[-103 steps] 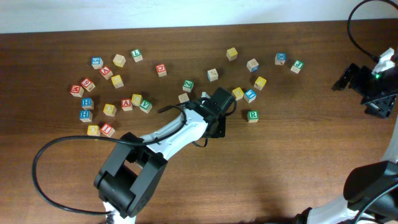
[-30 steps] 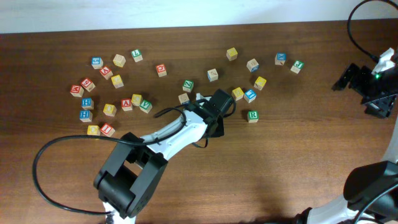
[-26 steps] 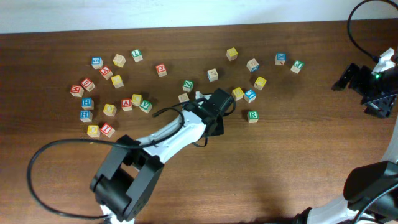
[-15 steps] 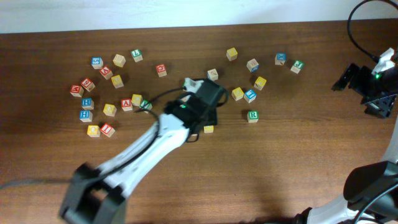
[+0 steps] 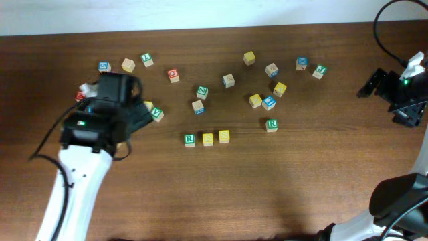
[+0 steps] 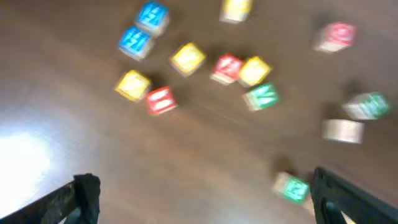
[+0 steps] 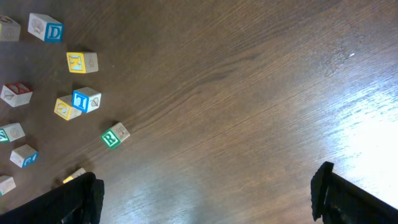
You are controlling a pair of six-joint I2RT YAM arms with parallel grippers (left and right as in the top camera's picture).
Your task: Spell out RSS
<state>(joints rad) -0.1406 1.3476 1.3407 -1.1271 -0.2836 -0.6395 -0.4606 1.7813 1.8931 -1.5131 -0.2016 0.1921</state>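
A row of three blocks lies on the table: a green R block (image 5: pixel 190 139), a yellow block (image 5: pixel 208 138) and a second yellow block (image 5: pixel 224 136); the yellow letters are too small to read. My left arm (image 5: pixel 110 94) hovers over the left cluster of blocks, well away from the row. In its blurred wrist view the left gripper (image 6: pixel 202 202) is open and empty, with the green R block (image 6: pixel 291 186) near its right finger. My right gripper (image 7: pixel 205 193) is open over bare wood at the far right edge (image 5: pixel 401 94).
Loose letter blocks lie scattered across the back of the table, among them a second green R block (image 5: pixel 271 124), a blue one (image 5: pixel 269 102) and a red one (image 5: pixel 173 75). Several more sit under the left arm, near a green block (image 5: pixel 156 114).
The left gripper opened and its arm swung from the table's middle far to the left, uncovering the row of three blocks. The right arm stayed still.
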